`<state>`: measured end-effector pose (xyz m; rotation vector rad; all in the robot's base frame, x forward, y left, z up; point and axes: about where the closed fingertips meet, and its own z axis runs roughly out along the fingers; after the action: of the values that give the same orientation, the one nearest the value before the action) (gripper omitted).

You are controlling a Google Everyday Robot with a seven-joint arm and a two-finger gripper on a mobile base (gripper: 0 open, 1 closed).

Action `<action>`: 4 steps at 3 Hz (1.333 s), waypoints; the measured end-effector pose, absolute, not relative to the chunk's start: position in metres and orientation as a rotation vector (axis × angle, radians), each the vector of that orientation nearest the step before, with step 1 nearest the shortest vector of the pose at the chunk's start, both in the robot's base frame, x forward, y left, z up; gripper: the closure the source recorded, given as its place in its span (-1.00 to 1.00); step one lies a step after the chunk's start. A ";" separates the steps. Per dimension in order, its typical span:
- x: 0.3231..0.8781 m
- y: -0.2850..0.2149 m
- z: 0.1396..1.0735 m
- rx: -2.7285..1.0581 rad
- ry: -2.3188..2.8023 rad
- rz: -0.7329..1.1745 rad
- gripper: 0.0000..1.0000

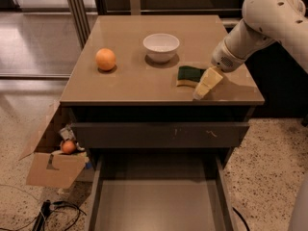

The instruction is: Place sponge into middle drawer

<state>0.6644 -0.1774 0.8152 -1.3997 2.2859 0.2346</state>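
The sponge [188,76], dark green on top with a yellow layer below, lies flat on the cabinet top [139,81], right of centre. My gripper [207,83] points down and to the left, just right of the sponge, its tip low over the cabinet top near the front edge. It touches or nearly touches the sponge's right side and holds nothing. The middle drawer [154,201] is pulled open below, and its flat grey-brown floor is bare.
A white bowl [161,46] stands behind the sponge, and an orange [105,59] sits at the left of the top. A shut drawer front with pale scratches [159,134] is above the open drawer. A cardboard box [53,165] and cables [53,211] lie on the floor at the left.
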 end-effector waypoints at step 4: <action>0.665 -0.177 0.814 -1.400 2.288 0.237 0.91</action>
<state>0.6647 -0.1772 0.8136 -1.4003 2.2876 0.2367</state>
